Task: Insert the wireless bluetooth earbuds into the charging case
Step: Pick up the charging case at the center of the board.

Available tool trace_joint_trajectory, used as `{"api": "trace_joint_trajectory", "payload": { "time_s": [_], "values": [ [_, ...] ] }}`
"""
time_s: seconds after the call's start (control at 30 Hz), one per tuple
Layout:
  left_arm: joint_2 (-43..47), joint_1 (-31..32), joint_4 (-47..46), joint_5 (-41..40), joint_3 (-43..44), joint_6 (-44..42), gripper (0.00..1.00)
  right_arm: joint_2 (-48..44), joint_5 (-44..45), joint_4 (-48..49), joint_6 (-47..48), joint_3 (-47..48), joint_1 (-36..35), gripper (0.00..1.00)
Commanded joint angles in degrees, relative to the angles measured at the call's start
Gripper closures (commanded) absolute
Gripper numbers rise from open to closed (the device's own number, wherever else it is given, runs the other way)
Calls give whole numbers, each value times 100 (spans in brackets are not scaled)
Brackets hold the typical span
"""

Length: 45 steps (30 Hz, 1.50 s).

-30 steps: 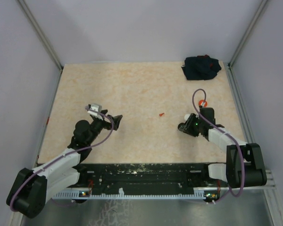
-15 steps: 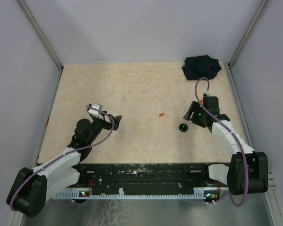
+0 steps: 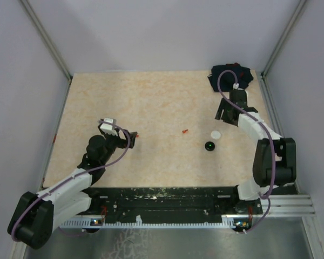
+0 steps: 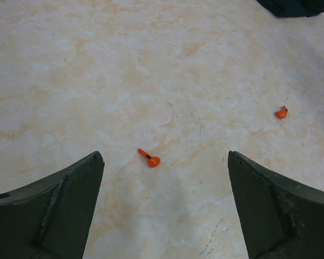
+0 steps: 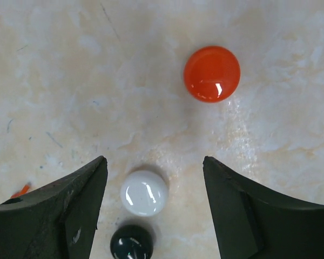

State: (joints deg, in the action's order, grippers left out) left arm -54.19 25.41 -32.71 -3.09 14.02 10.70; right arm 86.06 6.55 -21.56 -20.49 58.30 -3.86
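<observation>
1. A beige marbled tabletop (image 3: 151, 97) is seen from above, with two robot arms reaching in from the near edge
2. The left gripper (image 4: 164, 156) hovers low over the left half of the table. Its two dark fingers are spread wide and hold nothing
3. A small red stemmed plastic earbud (image 4: 149, 158) lies flat on the table just ahead of the gap between those fingers, touching neither
4. A second red earbud (image 3: 185, 131) lies near the table's middle, between the two arms
5. The right gripper (image 5: 154, 162) points down at the far right side, fingers apart and empty
6. Below it, a round glossy white puck (image 5: 144, 193) sits on the table, clear of the fingers, and a round glossy black puck (image 5: 131, 243) is just beside it
7. A round glossy red puck (image 5: 211, 74) lies apart, beyond the fingertips
8. A crumpled dark cloth (image 3: 231, 76) lies in the far right corner
</observation>
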Motion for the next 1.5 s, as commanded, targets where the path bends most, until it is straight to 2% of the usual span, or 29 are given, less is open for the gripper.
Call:
{"api": "trace_joint_trajectory", "payload": {
  "time_s": [0.0, 0.23, 0.43, 0.73, 0.87, 1.17, 1.47],
  "values": [
    [11, 23, 98, -165, 165, 46, 0, 537, 366, 459, 275, 523, 232, 28],
    [-105, 23, 134, -138, 229, 30, 0, 1539, 331, 268, 642, 1309, 443, 26],
    [-186, 20, 123, -126, 250, 14, 0, 2091, 187, 118, 604, 1668, 581, 26],
    [-269, 17, 98, -39, 272, 0, 0, 2327, -266, 189, 733, 1660, 701, 30],
    [-314, 22, 98, 25, 286, 20, 0, 2384, -133, 173, 698, 1640, 702, 32],
    [-359, 17, 79, 67, 294, 38, 0, 2257, 206, 225, 444, 1664, 719, 31],
    [-398, 18, 107, 87, 325, 31, 0, 2540, -58, 532, 673, 2017, 717, 30]
  ]
}}
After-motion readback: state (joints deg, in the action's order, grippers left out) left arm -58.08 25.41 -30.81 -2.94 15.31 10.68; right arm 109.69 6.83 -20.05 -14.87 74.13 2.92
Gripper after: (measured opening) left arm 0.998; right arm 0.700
